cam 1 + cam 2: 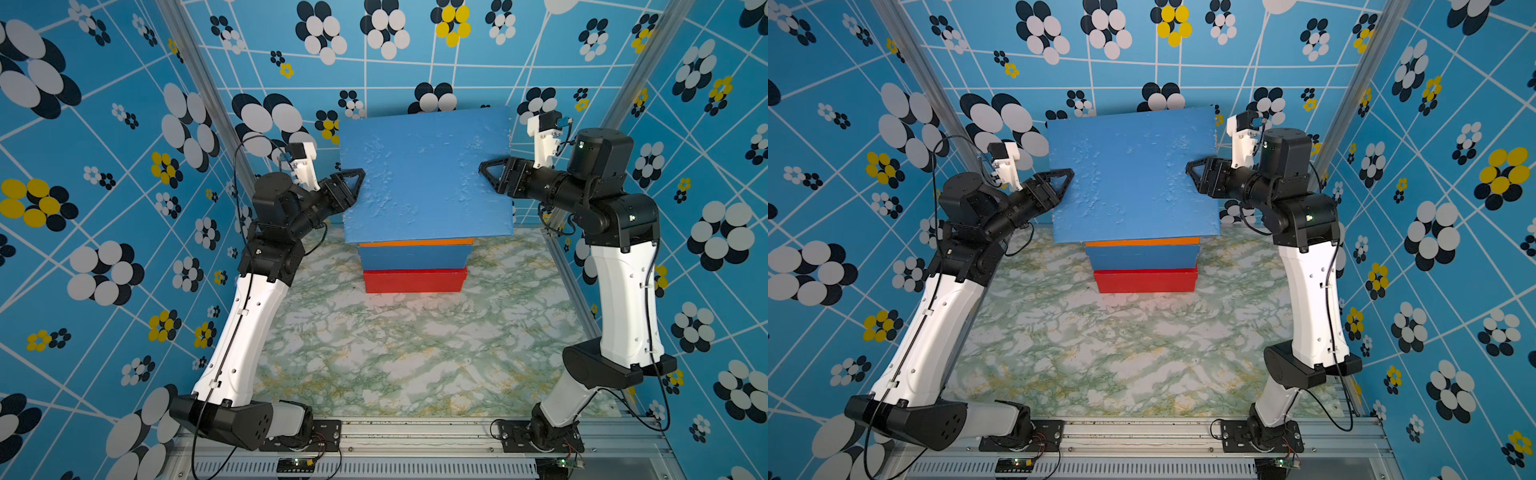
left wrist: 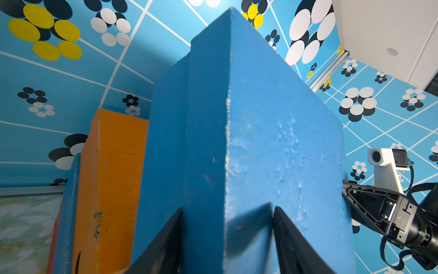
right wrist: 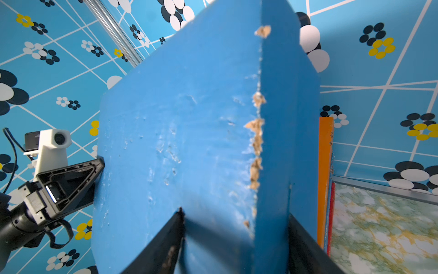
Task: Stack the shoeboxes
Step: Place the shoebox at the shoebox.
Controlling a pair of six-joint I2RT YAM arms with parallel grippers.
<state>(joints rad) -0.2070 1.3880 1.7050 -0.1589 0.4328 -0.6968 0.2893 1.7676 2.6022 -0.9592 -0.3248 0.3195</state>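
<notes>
We hold the top blue shoebox [image 1: 424,174] over the orange shoebox [image 1: 415,242], lower blue shoebox [image 1: 415,257] and red shoebox [image 1: 415,280], left gripper [image 1: 359,176] and right gripper [image 1: 484,170] clamping its ends; lowering, lining up and release seem left.

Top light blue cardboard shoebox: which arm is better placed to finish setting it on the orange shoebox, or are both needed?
Both, probably. The left jaws and the right jaws each clamp one end of the light blue cardboard shoebox over the orange cardboard shoebox. One arm alone would likely tip it.
</notes>
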